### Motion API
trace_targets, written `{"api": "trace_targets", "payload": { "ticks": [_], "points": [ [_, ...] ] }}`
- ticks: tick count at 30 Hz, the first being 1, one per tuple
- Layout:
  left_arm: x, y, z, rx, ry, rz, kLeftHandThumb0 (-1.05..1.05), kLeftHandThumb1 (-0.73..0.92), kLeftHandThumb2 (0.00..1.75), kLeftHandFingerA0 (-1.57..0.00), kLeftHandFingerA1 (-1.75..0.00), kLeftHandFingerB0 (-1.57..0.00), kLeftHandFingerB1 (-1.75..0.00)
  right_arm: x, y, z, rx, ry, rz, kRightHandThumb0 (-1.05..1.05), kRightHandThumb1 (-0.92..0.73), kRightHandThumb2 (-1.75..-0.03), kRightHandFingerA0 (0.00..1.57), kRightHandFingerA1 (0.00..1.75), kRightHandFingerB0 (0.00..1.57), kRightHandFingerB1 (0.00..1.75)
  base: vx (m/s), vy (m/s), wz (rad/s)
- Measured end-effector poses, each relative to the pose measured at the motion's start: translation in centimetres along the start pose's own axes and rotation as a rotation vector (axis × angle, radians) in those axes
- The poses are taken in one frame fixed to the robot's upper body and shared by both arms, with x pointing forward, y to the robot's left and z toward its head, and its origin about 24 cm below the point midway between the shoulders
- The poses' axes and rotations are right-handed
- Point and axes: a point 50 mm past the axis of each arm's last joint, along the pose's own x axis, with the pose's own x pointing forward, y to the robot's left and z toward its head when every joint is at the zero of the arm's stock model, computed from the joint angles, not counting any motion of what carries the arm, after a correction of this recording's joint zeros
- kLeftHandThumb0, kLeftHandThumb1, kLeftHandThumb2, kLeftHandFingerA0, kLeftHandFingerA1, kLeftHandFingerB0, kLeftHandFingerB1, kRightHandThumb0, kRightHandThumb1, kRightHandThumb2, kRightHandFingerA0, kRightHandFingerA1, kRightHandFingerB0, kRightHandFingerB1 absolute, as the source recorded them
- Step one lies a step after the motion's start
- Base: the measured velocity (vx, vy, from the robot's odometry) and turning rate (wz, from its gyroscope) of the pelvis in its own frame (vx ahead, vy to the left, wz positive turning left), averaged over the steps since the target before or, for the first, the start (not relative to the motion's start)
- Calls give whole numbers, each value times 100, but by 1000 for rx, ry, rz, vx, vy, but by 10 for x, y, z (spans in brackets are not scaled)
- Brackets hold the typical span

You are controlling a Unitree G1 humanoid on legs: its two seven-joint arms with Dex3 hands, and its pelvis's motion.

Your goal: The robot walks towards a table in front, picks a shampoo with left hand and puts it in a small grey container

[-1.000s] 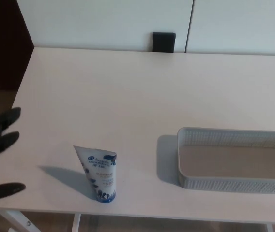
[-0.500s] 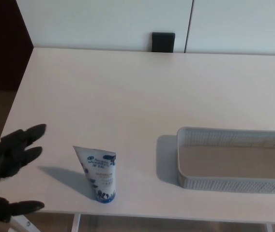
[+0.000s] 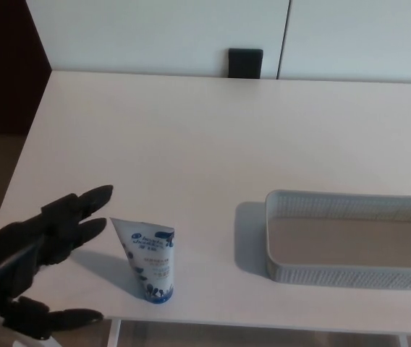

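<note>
White with blue print, the shampoo (image 3: 150,264) stands cap-down near the front edge of the desk (image 3: 191,144). It leans a little, with its flat crimped end uppermost, and it has not shifted over the last second.

What has changed is the left hand (image 3: 39,253). A second ago it sat at the picture's left border, beside the desk. Half a second ago it was partway in. Now it reaches over the front-left corner, its two fingers (image 3: 90,199) stretched toward the top of the shampoo and just short of it. The thumb (image 3: 68,316) is held low by the front edge, well apart from the fingers. The hand is therefore spread wide and holds nothing. The right hand does not show.

The gap between fingers and thumb faces the shampoo, so I judge the approach to be nearly done, with the closing not yet begun. The hand probably needs to come in a little further so that the shampoo sits between fingers and thumb. The shampoo stands on a narrow cap, and a knock from the fingers near its top could tip it over.

The grey mesh container (image 3: 350,277) sits empty on the desk, well to the right of the shampoo, and the picture's right border cuts part of it off. The carry across to it is still to come.
</note>
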Motion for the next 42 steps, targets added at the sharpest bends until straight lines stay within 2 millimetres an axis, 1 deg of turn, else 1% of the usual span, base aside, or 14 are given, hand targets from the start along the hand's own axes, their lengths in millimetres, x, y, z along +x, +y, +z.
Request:
{"api": "trace_targets", "payload": {
  "ticks": [6,7,12,14,15,19,20,21,22,23,24,25,31,42],
  "points": [
    [10,-4,1,-53,-54,43,-42,27,67,-1,-35,0,-19,0,0,2,-5,-5,4,-38,-70,-61,59,43,55,40,0,0,0],
    [11,-4,1,-60,-60,50,-41,27,68,-2,-39,0,-25,0,0,2,-5,-6,4,-40,-69,-61,59,43,55,40,0,0,0],
    [15,-3,0,-110,-88,113,-42,28,70,-1,-41,0,-24,1,0,6,-11,-17,6,-37,-72,-62,56,43,53,40,0,0,0],
    [16,-1,0,-138,-93,145,-38,26,70,-1,-43,0,-29,1,0,7,-18,-19,9,-36,-72,-61,57,43,53,39,0,0,0],
    [16,1,0,-150,-93,157,-41,40,59,-8,-36,-5,-18,1,1,7,-21,-20,10,-37,-71,-61,57,43,53,40,0,0,0],
    [17,6,-2,-188,-81,184,-35,43,53,-9,-31,-5,-25,1,1,8,-26,-21,13,-38,-70,-61,58,43,54,40,0,0,0],
    [17,6,-3,-192,-79,184,-41,39,60,-7,-32,-7,-21,1,1,8,-27,-22,13,-37,-70,-61,58,43,55,40,0,0,0],
    [18,7,-3,-198,-75,183,-38,26,69,0,-34,0,-26,1,2,8,-27,-22,13,-36,-71,-61,57,43,54,40,0,0,0],
    [19,8,-4,-199,-69,177,-38,41,53,-6,-29,0,-23,1,2,8,-27,-22,14,-37,-70,-61,57,43,54,40,0,0,0],
    [19,9,-5,-193,-58,164,-38,41,53,-6,-29,0,-23,2,2,9,-27,-23,15,-37,-70,-61,57,43,54,40,0,0,0],
    [20,10,-5,-184,-49,150,-37,40,54,-5,-28,0,-22,2,2,9,-26,-23,15,-37,-70,-61,57,42,54,40,0,0,0],
    [20,11,-6,-169,-31,129,-42,28,68,-1,-32,-1,-20,2,3,9,-26,-24,17,-37,-71,-61,57,42,54,39,0,0,0],
    [26,13,-13,-136,41,17,-44,30,70,0,-28,0,-19,2,4,10,-21,-25,20,-37,-71,-61,58,43,55,40,0,0,0],
    [30,15,-13,-88,107,-104,-45,31,71,-1,-27,0,-18,2,3,13,-22,-35,17,-41,-68,-63,59,44,54,40,0,0,0]
  ]
}}
